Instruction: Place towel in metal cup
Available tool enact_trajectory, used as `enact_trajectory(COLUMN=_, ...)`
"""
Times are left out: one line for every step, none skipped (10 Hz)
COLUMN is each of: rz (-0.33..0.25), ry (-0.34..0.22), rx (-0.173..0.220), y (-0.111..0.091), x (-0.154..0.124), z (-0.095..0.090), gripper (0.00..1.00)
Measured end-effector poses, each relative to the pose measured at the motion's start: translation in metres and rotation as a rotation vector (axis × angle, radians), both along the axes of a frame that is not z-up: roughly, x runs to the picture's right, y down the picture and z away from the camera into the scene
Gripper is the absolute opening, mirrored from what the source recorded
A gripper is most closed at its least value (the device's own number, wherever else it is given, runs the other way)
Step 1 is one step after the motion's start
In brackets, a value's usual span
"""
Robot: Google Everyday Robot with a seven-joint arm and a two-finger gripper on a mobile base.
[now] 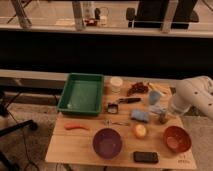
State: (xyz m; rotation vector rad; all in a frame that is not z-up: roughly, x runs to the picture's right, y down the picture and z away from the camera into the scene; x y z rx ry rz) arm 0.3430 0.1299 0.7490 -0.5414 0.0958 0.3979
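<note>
A folded blue towel lies flat on the wooden table, right of the middle. A pale blue-grey cup stands upright behind it to the right; I cannot tell whether it is the metal cup. My white arm reaches in from the right edge. My gripper hangs low over the table just right of the towel and in front of that cup. A small dark thing under the gripper is too unclear to name.
A green tray stands at the back left and a white cup beside it. A purple bowl, an apple, an orange bowl, a black phone and a carrot lie along the front.
</note>
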Motion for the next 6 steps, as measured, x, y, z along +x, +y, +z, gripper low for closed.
enact_trajectory(rz=0.007, ry=0.003, rx=0.01, y=-0.003, x=0.005, z=0.005, gripper=0.0)
enact_trajectory(rz=0.011, ry=0.004, rx=0.016, y=-0.005, x=0.009, z=0.009, gripper=0.0)
enact_trajectory(rz=0.014, ry=0.004, rx=0.019, y=-0.005, x=0.011, z=0.012, gripper=0.0)
enact_trajectory(rz=0.02, ry=0.006, rx=0.024, y=-0.005, x=0.016, z=0.016, gripper=0.0)
enact_trajectory(rz=0.027, ry=0.01, rx=0.028, y=-0.004, x=0.024, z=0.02, gripper=0.0)
enact_trajectory(rz=0.031, ry=0.014, rx=0.032, y=-0.003, x=0.03, z=0.025, gripper=0.0)
